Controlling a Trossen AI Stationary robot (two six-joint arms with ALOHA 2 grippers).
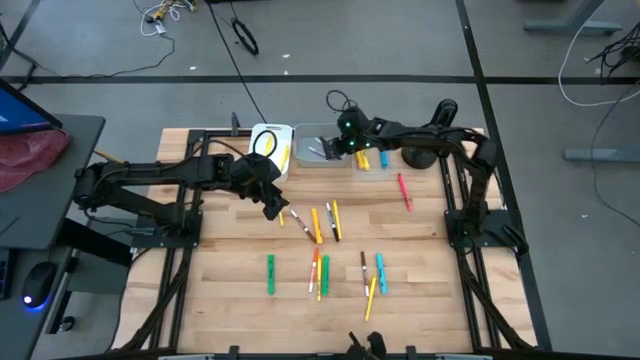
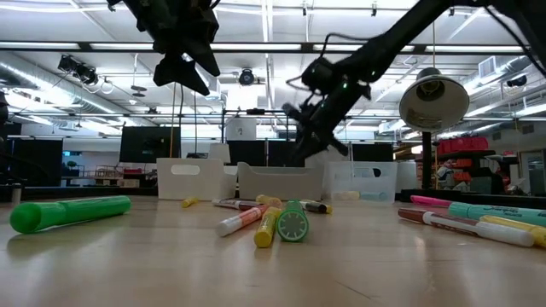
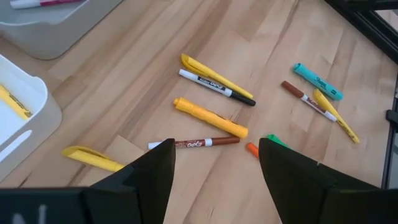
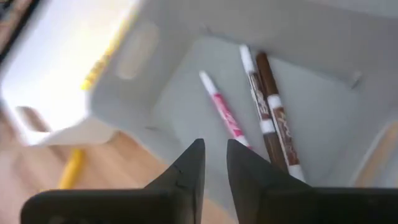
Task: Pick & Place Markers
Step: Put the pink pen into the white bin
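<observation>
Several markers lie loose on the wooden table: a cluster [image 1: 318,224] mid-table, a row [image 1: 322,274] toward the near edge, and a red one [image 1: 404,190] to the right. My left gripper [image 1: 275,206] hangs open above the cluster. In its wrist view the fingers stand either side of a brown marker [image 3: 194,143] without touching it. My right gripper [image 4: 214,146] hovers over the grey bin [image 1: 318,148], its fingers a narrow gap apart and holding nothing. In that bin lie a pink marker [image 4: 224,115], a white-and-brown one [image 4: 255,93] and a brown one [image 4: 277,112].
A white bin [image 1: 272,143] with a yellow marker [image 3: 13,102] inside stands left of the grey bin, at the table's far side. A clear bin [image 2: 363,181] stands to the right. Blue and yellow markers [image 1: 372,158] lie in the clear bin. A lamp [image 2: 433,101] hangs at right.
</observation>
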